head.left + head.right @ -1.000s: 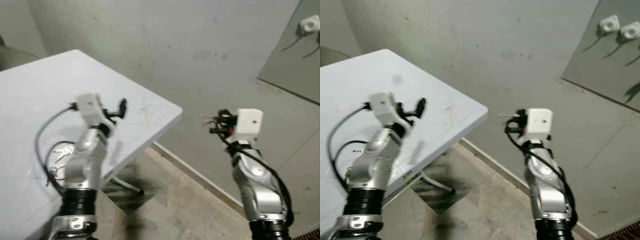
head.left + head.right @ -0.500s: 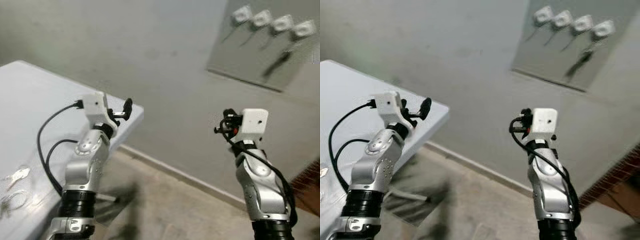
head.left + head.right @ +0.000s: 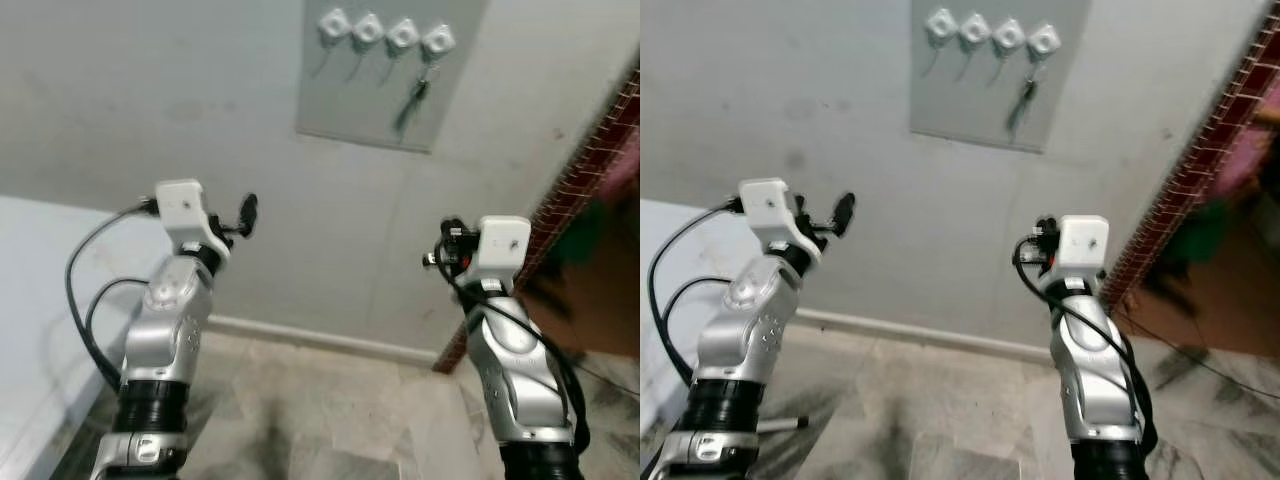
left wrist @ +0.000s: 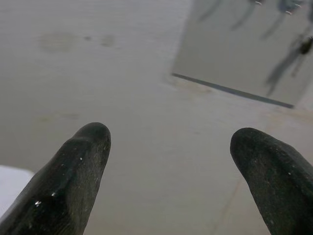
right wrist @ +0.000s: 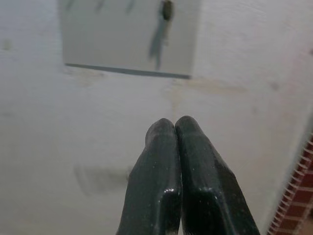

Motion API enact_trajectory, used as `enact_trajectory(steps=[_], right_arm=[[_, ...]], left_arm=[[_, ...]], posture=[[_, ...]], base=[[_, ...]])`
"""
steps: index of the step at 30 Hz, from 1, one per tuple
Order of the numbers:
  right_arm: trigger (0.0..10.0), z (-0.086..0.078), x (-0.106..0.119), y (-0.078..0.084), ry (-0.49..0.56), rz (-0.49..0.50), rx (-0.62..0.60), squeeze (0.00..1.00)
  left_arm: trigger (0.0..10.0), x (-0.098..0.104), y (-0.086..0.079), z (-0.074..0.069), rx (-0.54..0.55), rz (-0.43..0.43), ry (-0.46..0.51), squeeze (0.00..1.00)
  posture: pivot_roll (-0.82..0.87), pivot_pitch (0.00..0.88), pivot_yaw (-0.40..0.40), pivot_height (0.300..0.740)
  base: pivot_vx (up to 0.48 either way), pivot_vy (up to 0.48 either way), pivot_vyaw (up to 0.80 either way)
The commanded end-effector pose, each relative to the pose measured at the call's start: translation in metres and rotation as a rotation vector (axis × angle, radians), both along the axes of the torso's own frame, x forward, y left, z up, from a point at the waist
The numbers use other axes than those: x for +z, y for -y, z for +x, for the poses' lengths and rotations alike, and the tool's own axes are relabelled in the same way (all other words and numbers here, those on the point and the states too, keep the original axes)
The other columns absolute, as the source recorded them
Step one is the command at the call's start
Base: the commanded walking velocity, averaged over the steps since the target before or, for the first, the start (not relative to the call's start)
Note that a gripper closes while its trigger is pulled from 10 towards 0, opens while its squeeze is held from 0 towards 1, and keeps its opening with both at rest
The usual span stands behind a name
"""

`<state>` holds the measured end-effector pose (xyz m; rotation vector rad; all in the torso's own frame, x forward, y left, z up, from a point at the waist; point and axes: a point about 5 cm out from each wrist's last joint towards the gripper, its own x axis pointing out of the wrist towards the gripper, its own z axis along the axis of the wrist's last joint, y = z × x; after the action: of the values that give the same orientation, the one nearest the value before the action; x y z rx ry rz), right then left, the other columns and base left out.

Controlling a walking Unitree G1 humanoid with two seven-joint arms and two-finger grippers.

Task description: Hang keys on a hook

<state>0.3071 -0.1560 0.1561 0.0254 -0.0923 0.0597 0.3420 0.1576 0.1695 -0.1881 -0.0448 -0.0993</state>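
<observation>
The right gripper [image 5: 174, 128] has its jaws pressed together with nothing visible between them; the left gripper [image 4: 168, 142] has its jaws wide apart and empty. Both are raised toward the wall, below a grey panel [image 3: 340, 100] with four white hooks [image 3: 387, 28]. A bunch of keys [image 3: 417, 88] hangs from the rightmost hook.

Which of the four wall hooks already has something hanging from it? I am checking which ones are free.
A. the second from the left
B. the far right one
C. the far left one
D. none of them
B: a dark key dangles below the far-right hook; the other three are bare.
</observation>
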Motion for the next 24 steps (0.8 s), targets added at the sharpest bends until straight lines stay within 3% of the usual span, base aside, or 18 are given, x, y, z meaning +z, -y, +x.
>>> enact_trajectory(steps=[1, 12, 24], right_arm=[[10.0, 0.0007, 0.0044, 0.0054, 0.015, -0.006, -0.016, 0.0], [10.0, 0.0013, 0.0054, 0.0056, 0.018, -0.003, -0.024, 0.0], [10.0, 0.0012, 0.0043, 0.0078, 0.004, -0.016, -0.044, 0.0]], left_arm=[[10.0, 0.0029, 0.0075, 0.0011, -0.015, 0.009, 0.012, 0.0], [10.0, 0.0009, 0.0103, -0.0002, -0.008, -0.004, 0.001, 0.0], [10.0, -0.0039, 0.0106, -0.0012, 0.001, -0.048, -0.031, 0.0]], posture=[[-0.07, 0.0, -0.045, 0.74], [-0.06, 0.0, -0.055, 0.74], [-0.07, 0.0, -0.057, 0.74]], base=[[0.0, 0.0, -0.73], [0.0, 0.0, -0.72], [0.0, 0.0, 0.0]])
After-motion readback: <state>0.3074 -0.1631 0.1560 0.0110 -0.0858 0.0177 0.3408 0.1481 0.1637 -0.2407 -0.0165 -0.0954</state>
